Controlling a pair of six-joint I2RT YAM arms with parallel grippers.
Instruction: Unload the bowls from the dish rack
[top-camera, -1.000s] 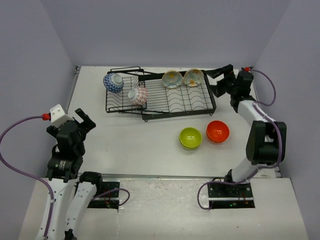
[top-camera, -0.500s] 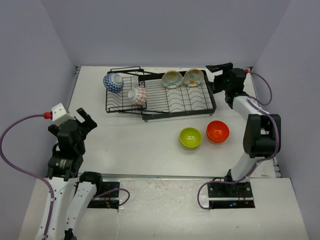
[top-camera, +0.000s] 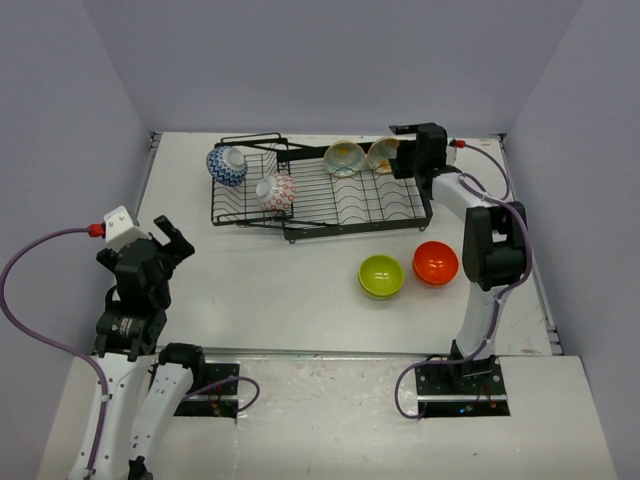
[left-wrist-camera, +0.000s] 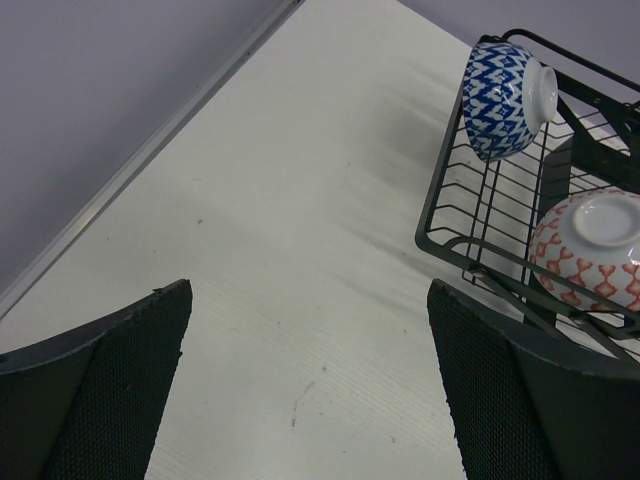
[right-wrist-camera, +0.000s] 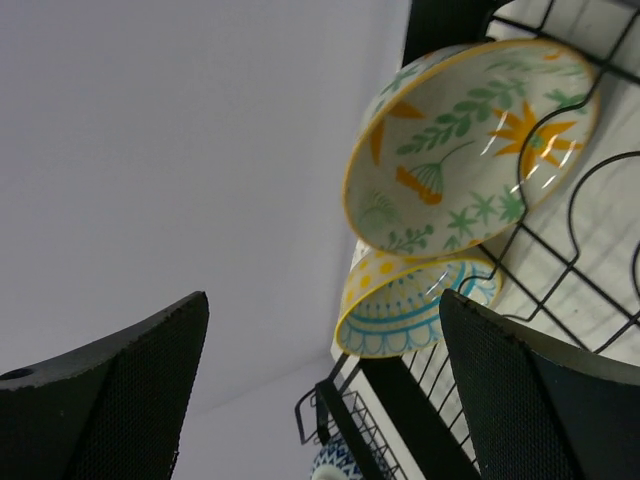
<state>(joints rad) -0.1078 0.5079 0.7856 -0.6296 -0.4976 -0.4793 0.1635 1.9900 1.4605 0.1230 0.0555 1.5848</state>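
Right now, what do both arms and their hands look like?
The left arm and right arm have white links and black joints. A purple cable loops to each wrist, ending in a red plug. The left hand and right hand are black, with two broad fingers whose pads show a fine mesh texture.

White table (top-camera: 280, 290); lavender walls (top-camera: 330, 60)

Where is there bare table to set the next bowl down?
The widest bare table lies in front of the rack, left of the green bowl, out to the left claw. Crowded: front right, where the orange bowl sits beside the green one, and the rack's right end, where the right claw hovers by the cream bowls.
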